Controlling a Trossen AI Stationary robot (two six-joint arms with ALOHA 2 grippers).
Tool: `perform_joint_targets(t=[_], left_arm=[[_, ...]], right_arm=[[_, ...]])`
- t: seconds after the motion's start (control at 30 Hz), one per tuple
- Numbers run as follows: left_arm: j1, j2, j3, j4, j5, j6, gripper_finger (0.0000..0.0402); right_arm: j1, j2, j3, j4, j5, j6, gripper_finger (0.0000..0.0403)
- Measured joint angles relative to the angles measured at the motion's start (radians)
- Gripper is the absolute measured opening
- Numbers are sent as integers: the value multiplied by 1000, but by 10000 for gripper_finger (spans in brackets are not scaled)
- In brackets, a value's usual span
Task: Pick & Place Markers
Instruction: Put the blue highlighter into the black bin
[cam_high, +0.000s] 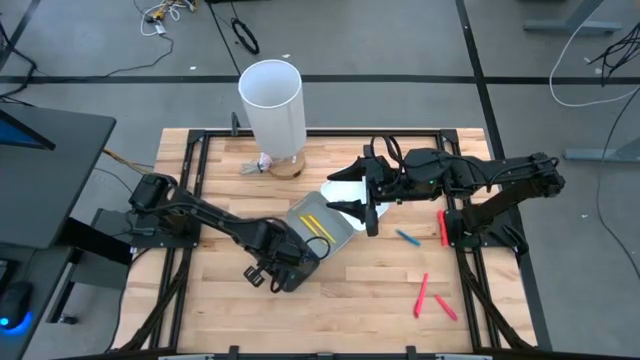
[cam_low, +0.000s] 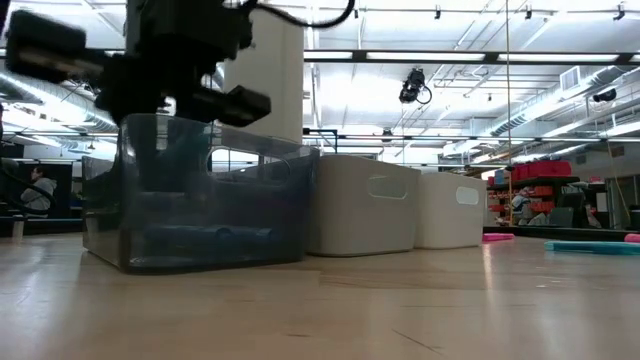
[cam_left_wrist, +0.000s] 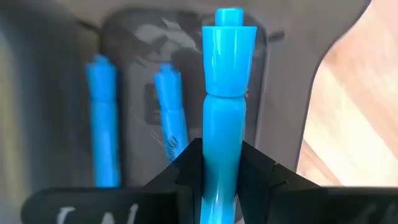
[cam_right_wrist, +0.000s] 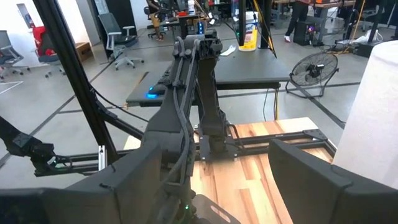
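My left gripper (cam_high: 285, 268) points down over the dark tray (cam_low: 200, 200) and is shut on a blue marker (cam_left_wrist: 227, 93). Two more blue markers (cam_left_wrist: 102, 118) (cam_left_wrist: 171, 106) lie on that tray's floor. Two yellow markers (cam_high: 318, 222) lie in the grey tray (cam_high: 302, 208) beside it. A blue marker (cam_high: 407, 238) and red markers (cam_high: 441, 225) (cam_high: 421, 293) (cam_high: 445, 307) lie loose on the table's right half. My right gripper (cam_high: 365, 210) hangs open above the trays, raised and holding nothing. My left gripper pinches the blue marker's barrel (cam_left_wrist: 222, 140) between its two fingers, a little behind the cap. The fingers come from above, pointing down, and the marker lies along them. Its capped end (cam_left_wrist: 229, 43) sticks out past the fingertips toward the tray's floor, clear of it.
A tall white cylinder (cam_high: 272, 100) stands at the table's far side. A white tray (cam_high: 345, 190) sits beyond the grey one, under the right arm. Open wood lies along the table's near edge and between the loose markers.
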Motion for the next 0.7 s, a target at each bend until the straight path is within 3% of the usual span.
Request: perform_joint_targets(t=[0.7], left_arm=[[4, 0, -140, 118, 22, 0, 71]], right_arm=[[-2, 0, 0, 0, 24, -8, 297]])
